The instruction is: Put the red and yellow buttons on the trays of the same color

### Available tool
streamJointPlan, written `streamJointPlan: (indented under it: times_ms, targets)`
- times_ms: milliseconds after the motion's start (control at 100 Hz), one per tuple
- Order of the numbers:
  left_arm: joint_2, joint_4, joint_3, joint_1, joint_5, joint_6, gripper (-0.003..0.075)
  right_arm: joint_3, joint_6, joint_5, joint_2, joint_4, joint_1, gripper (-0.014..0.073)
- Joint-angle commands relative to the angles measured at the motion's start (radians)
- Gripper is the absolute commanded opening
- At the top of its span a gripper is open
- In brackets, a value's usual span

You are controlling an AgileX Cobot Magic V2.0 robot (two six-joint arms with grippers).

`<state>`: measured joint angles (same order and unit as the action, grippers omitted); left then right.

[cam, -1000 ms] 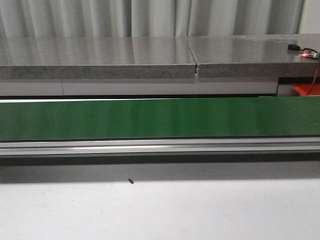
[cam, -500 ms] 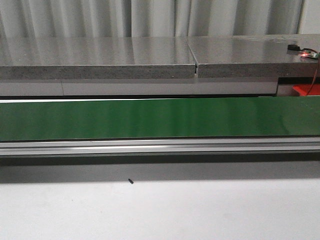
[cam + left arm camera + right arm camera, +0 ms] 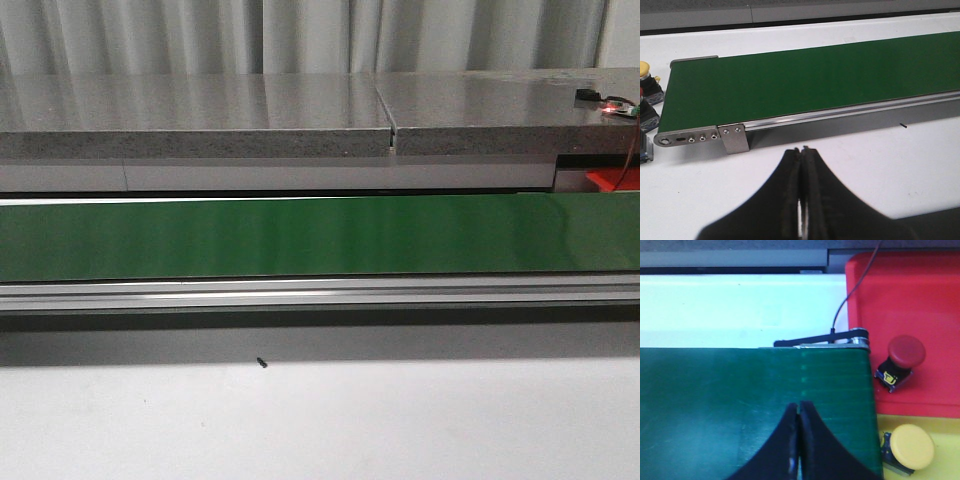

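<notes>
Showing no readable brand, label or writing anywhere; the small printed patch on the red button's base staying too blurred to read. Differing in nothing visible from the earlier front pictures: green conveyor belt [image 3: 300, 238] lying bare across the white tabletop [image 3: 320, 420], tiny dark speck [image 3: 261, 363] sitting on the tabletop just before the belt's metal rail, and grey stone counter [image 3: 200, 110] running behind.

Hanging clenched over the tabletop near the belt's end, left pincer [image 3: 801, 152] gripping nothing, fingers pressed together. Hanging likewise clenched and empty above the belt's other end, right pincer [image 3: 798, 407].

Standing on the red tray [image 3: 900, 295], just beside the belt's end, red button [image 3: 906, 351]. Standing on the yellow tray [image 3: 940, 425], next to the red one, yellow button [image 3: 911, 446]. Standing on the tabletop off the belt's far end in the left wrist view, more buttons [image 3: 646, 95], one yellow-capped at the picture's edge, the others only partly showing.
</notes>
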<state>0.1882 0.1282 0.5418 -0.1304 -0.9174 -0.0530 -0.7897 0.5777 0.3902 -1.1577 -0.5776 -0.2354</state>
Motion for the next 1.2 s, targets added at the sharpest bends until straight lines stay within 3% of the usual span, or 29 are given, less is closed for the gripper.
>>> streamJointPlan:
  times_ms: [0, 690, 760, 880, 950, 1030, 1190]
  targets:
    - [0.010, 0.017, 0.027, -0.005, 0.065, 0.002, -0.0020, -0.025, 0.015, -0.034, 0.062, 0.011, 0.029, -0.0067]
    - [0.010, 0.017, 0.027, -0.005, 0.065, 0.002, -0.0020, 0.197, 0.010, 0.066, 0.415, 0.034, 0.076, -0.0067]
    - [0.010, 0.017, 0.027, -0.005, 0.065, 0.002, -0.0020, 0.203, -0.068, 0.085, 0.436, 0.106, 0.076, -0.0067]
    - [0.010, 0.017, 0.027, -0.005, 0.065, 0.002, -0.0020, 0.204, -0.391, 0.111, 0.474, 0.339, 0.077, -0.0067]
    - [0.010, 0.017, 0.027, -0.005, 0.065, 0.002, -0.0020, 0.204, -0.503, 0.122, 0.508, 0.459, 0.077, -0.0067]
    - [0.010, 0.017, 0.027, -0.005, 0.065, 0.002, -0.0020, 0.212, -0.518, 0.122, 0.549, 0.518, 0.077, -0.0067]
    - [0.010, 0.017, 0.027, -0.005, 0.065, 0.002, -0.0020, 0.278, -0.513, 0.115, 0.633, 0.516, 0.077, -0.0067]
